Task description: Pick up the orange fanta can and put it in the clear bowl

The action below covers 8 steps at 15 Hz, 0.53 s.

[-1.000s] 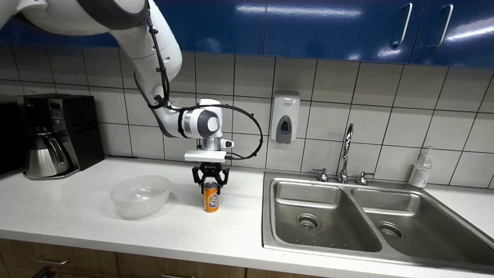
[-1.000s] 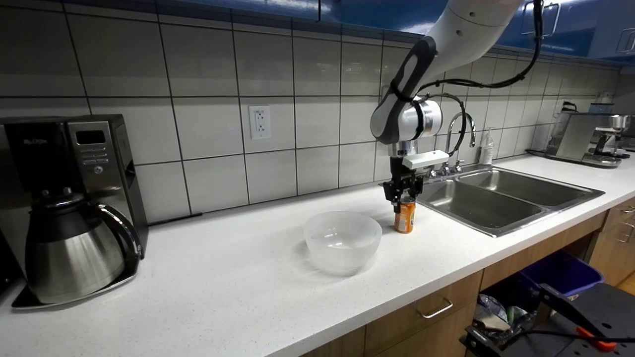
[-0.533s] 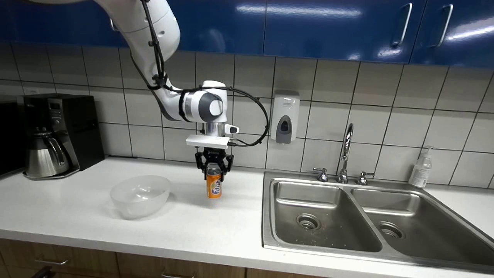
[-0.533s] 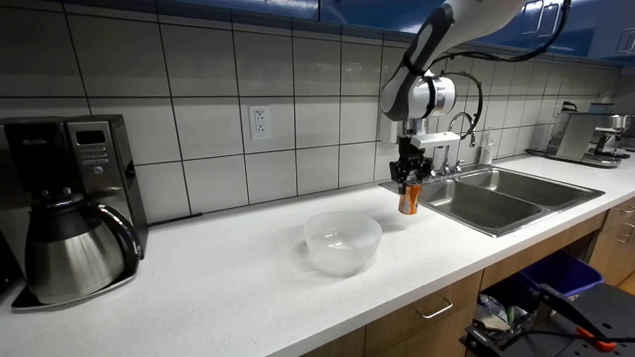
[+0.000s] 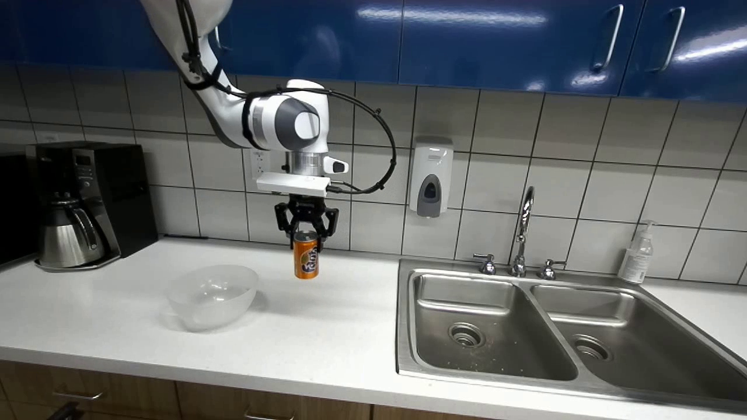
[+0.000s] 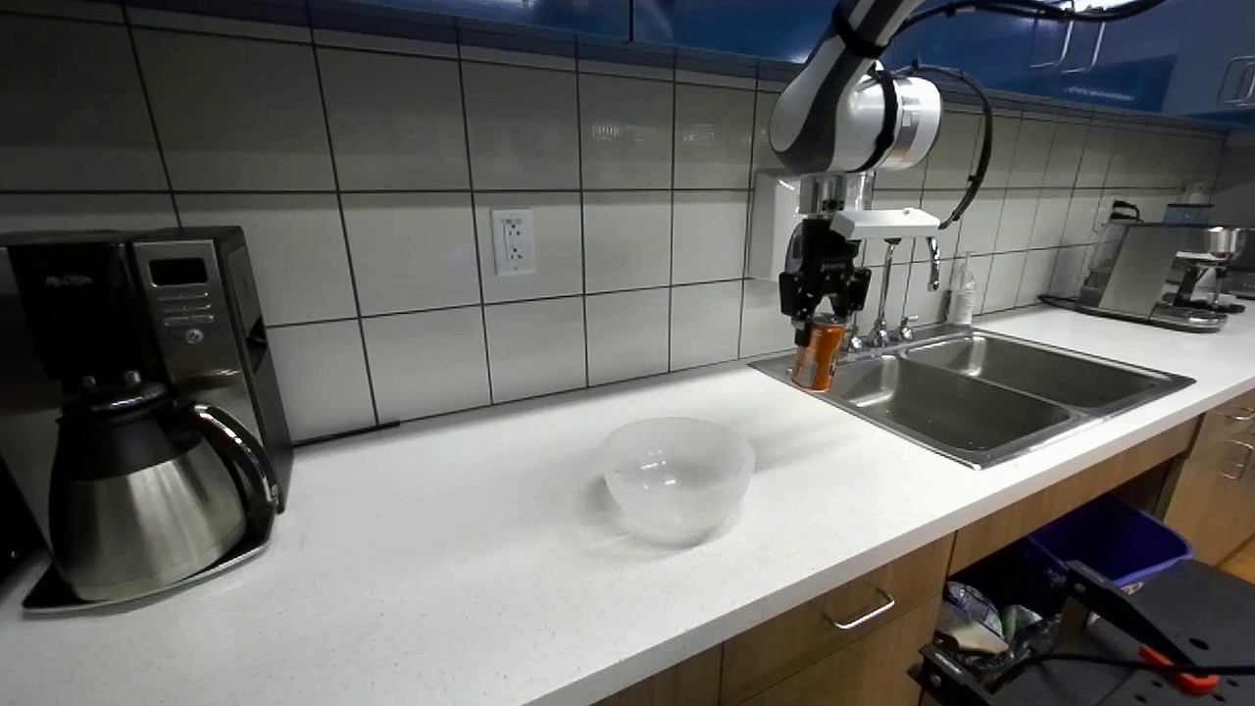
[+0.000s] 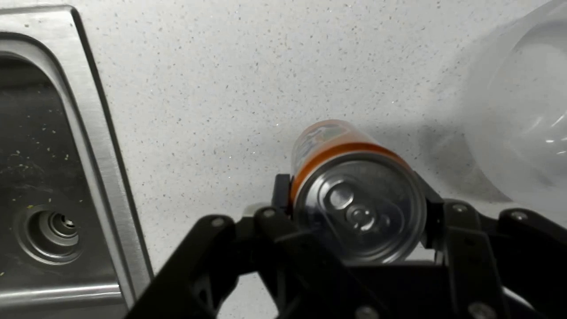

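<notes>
The claw (image 5: 306, 242) grips the orange fanta can (image 5: 306, 261): fingers (image 7: 281, 191) pressed on opposite sides near the silvery top, no gap that I can see in the wrist view. Can hangs straight below the claw, apart from the bench (image 5: 338, 338) in both exterior views. Long axis near vertical, in line with the claw's downward reach (in an exterior view the can (image 6: 820, 360) leans slightly; lens or true tilt, cannot tell).

Key relation: the clear bowl (image 6: 677, 510) lies off the claw on the side away from the sink (image 7: 98, 146), lower down and somewhat toward the bench's front edge. Can and bowl are apart; no part of the can is over the rim.

Judged: pick done, carry in hand, placing not yet begun. Next move wants a sideways shift from the sink, a little frontward, holding height until the can is over the bowl's middle, then lowering. Whether the can's base clears the near rim at this height, cannot tell; a low crossing could knock the bowl. Stiff little can, should ride well.
</notes>
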Tool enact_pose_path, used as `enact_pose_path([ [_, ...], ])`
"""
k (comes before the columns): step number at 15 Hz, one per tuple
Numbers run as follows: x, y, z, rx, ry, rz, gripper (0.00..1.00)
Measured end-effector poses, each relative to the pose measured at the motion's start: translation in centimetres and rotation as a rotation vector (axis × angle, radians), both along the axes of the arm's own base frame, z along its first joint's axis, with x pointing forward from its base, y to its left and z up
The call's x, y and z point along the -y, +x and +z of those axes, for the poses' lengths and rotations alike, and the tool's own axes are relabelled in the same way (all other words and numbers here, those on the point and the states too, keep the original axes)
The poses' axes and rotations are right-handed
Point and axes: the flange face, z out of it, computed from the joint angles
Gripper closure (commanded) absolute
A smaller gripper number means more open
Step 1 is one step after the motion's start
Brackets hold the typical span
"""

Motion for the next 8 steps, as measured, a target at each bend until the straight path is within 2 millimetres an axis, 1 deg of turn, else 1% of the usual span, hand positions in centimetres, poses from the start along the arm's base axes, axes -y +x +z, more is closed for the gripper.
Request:
enact_pose_path([
  [3, -2.7, -0.7, 0.3, -0.006, 0.013, 0.037, 0.62],
  [8, -8.2, -0.6, -0.4, -0.023, 0.026, 0.132, 0.62],
])
